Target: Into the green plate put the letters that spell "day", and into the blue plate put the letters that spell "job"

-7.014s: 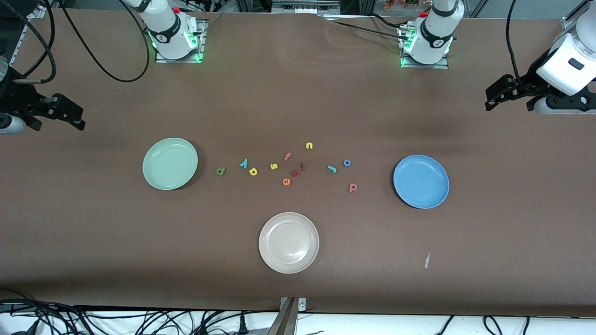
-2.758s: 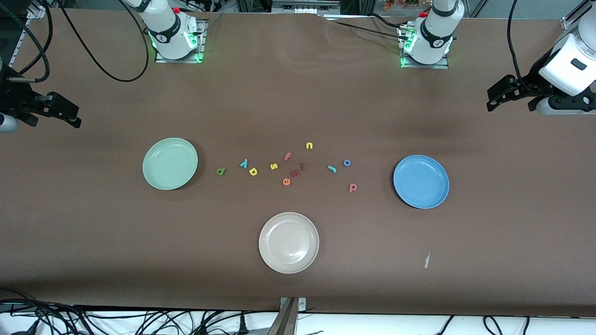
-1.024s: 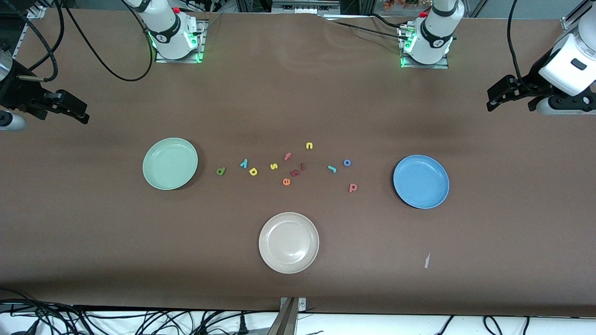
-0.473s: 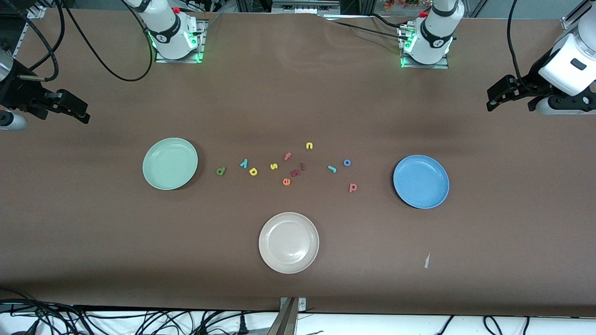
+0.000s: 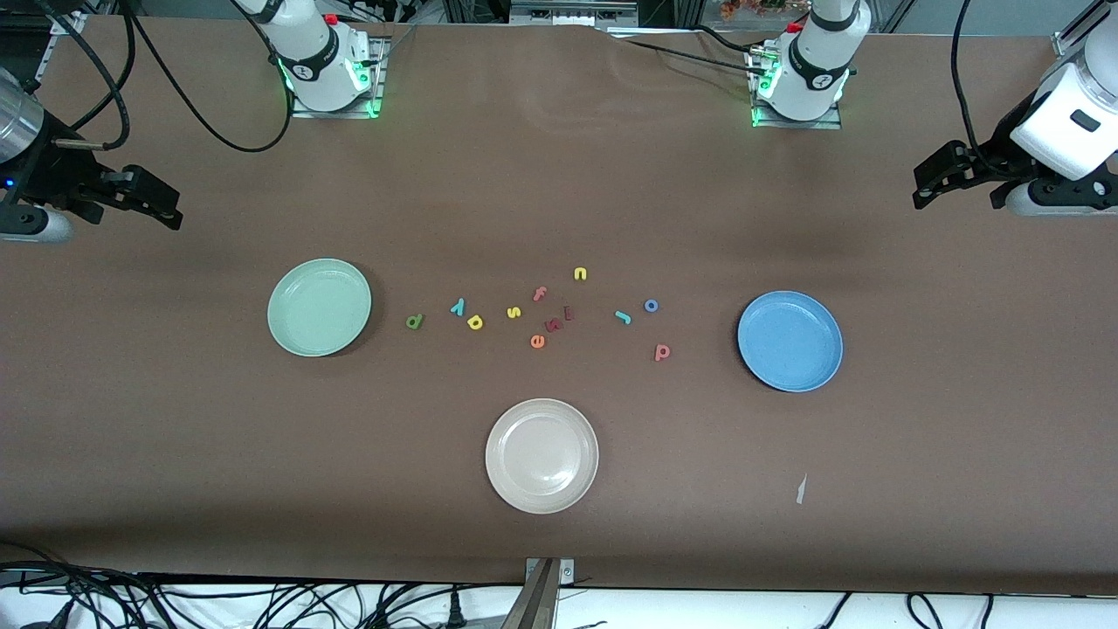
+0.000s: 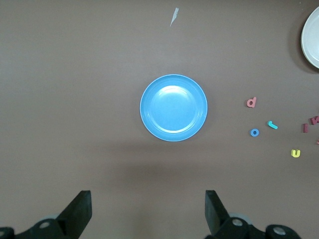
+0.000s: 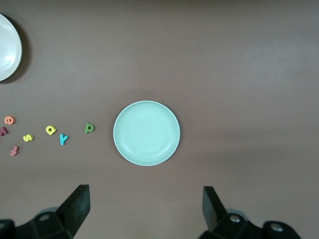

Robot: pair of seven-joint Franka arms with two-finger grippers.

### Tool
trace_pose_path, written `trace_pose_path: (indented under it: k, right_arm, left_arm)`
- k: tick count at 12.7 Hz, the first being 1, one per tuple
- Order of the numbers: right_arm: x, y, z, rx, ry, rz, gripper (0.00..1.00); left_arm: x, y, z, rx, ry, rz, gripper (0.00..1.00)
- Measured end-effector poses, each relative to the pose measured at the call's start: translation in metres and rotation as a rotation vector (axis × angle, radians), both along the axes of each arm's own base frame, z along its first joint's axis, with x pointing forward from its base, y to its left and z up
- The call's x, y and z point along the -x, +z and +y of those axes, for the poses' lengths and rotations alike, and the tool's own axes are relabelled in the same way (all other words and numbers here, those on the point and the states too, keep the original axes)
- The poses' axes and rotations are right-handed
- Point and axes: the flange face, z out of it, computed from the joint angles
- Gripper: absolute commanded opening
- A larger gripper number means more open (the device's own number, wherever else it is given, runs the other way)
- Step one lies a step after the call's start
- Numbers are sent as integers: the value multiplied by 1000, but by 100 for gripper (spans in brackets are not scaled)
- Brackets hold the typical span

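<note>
The green plate (image 5: 319, 307) (image 7: 146, 133) lies toward the right arm's end. Beside it on the table are the green d (image 5: 414, 321) (image 7: 88, 128), cyan y (image 5: 457, 306) and yellow a (image 5: 474, 322). The blue plate (image 5: 790, 341) (image 6: 173, 107) lies toward the left arm's end, with the teal j (image 5: 623, 316), blue o (image 5: 651, 305) and red-pink p (image 5: 662, 352) (image 6: 251, 102) beside it. My right gripper (image 5: 162, 205) (image 7: 144, 209) hangs open and empty over bare table at its end. My left gripper (image 5: 954, 188) (image 6: 148, 214) waits open and empty over bare table at the other end.
A beige-white plate (image 5: 541, 455) sits nearer the front camera than the letters. Between the two groups lie a yellow s (image 5: 513, 312), pink f (image 5: 540, 293), yellow n (image 5: 580, 273), orange e (image 5: 537, 342) and two dark red letters (image 5: 555, 324). A paper scrap (image 5: 801, 489) lies near the front edge.
My right gripper has drifted a little toward the middle of the table, still open. The left arm, the plates and the letters have not moved.
</note>
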Motion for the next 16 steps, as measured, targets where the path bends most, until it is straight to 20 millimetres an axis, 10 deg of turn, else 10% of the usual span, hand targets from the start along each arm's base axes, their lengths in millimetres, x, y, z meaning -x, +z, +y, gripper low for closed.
trace_pose_path:
  k: [16]
  right_arm:
    - [2, -1, 4, 1, 7, 18, 100]
  left_arm:
    - [1, -1, -2, -1, -3, 11, 100]
